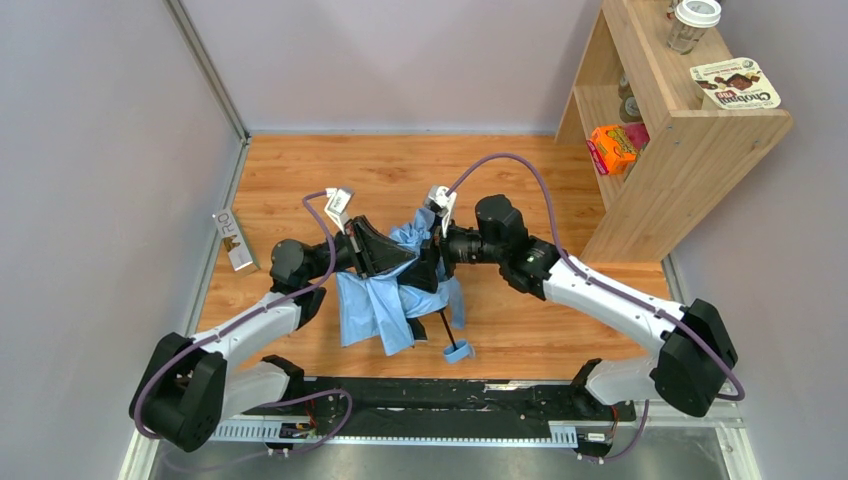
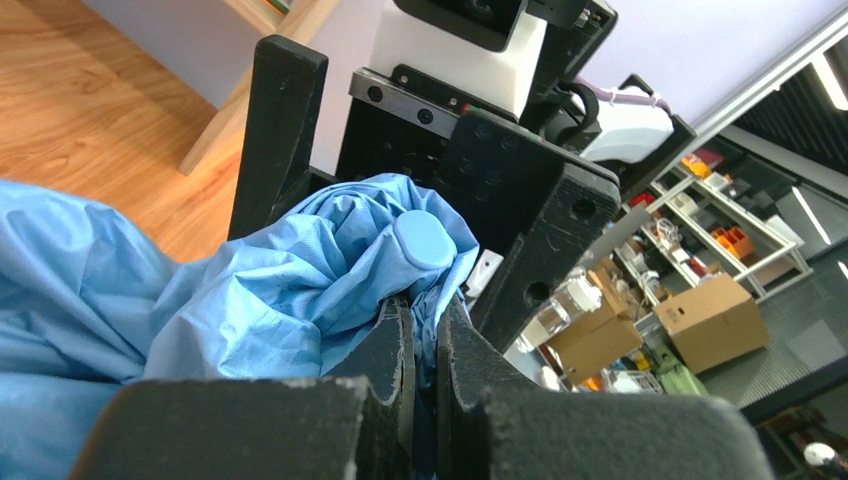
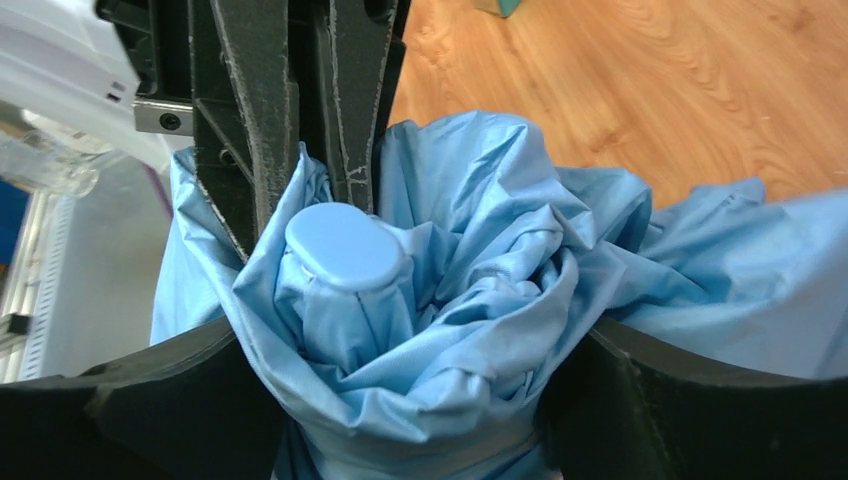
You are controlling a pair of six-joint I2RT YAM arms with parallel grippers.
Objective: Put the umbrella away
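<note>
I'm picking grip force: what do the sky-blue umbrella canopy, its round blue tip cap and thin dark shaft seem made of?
The sky-blue umbrella canopy: thin synthetic fabric, perhaps nylon, faintly shiny; it crumples into sharp folds. The round blue tip cap: smooth matte surface, likely moulded plastic. The thin dark shaft: straight and slender, probably metal; too small to confirm.

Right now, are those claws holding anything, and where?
Both hold the umbrella near its tip: the right gripper clasps the bunched canopy around the cap, the left gripper pinches a fold beside it.
</note>
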